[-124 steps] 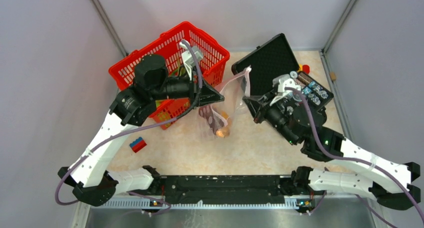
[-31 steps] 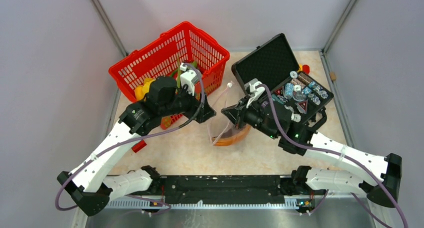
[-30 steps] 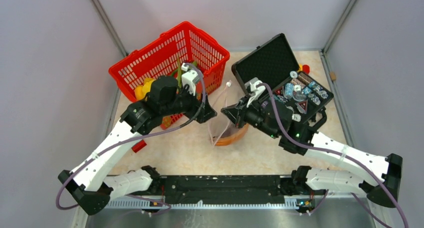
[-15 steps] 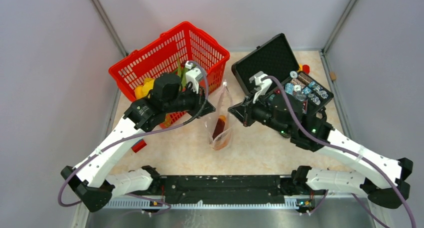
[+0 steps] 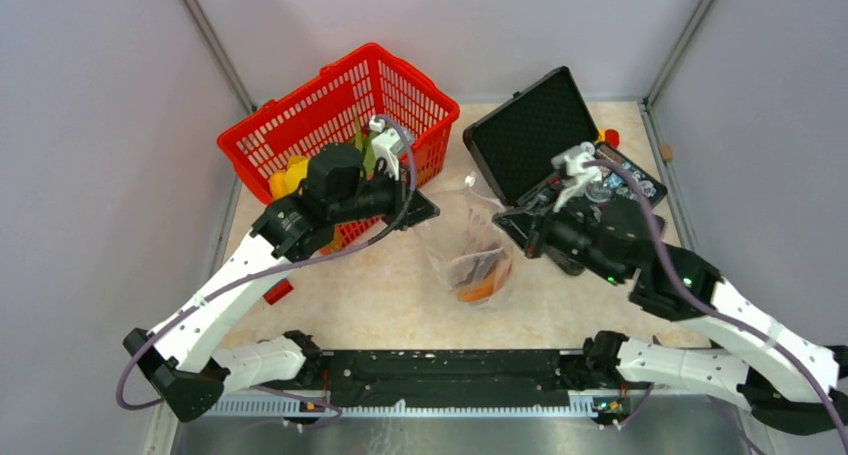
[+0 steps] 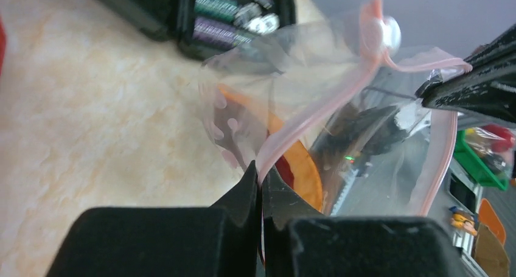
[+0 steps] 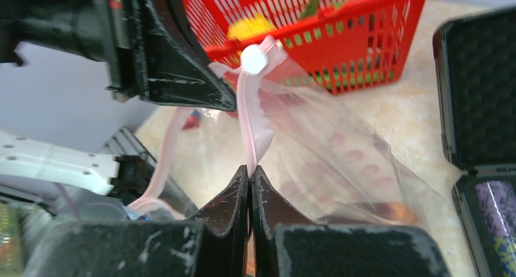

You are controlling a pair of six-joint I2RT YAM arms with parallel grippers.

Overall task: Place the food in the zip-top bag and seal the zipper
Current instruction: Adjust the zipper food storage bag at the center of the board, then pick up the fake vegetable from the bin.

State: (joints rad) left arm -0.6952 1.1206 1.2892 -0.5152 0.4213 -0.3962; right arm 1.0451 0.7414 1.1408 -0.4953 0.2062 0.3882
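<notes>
The clear zip-top bag hangs between both grippers above the table, its mouth pulled wide. Inside lie an orange curved piece and a dark red piece. My left gripper is shut on the pale pink zipper strip at the bag's left edge. My right gripper is shut on the zipper strip at the right edge. The white slider sits on the strip between the two grippers. A yellow corn-like piece and green pods lie in the red basket.
The red mesh basket stands at the back left. The open black hard case with poker chips stands at the back right, close behind my right arm. A small red-and-blue block lies near the left arm.
My right gripper has pulled back to the right with its edge of the zipper, and the bag's mouth has spread from narrow to wide. The left gripper has moved lower.
</notes>
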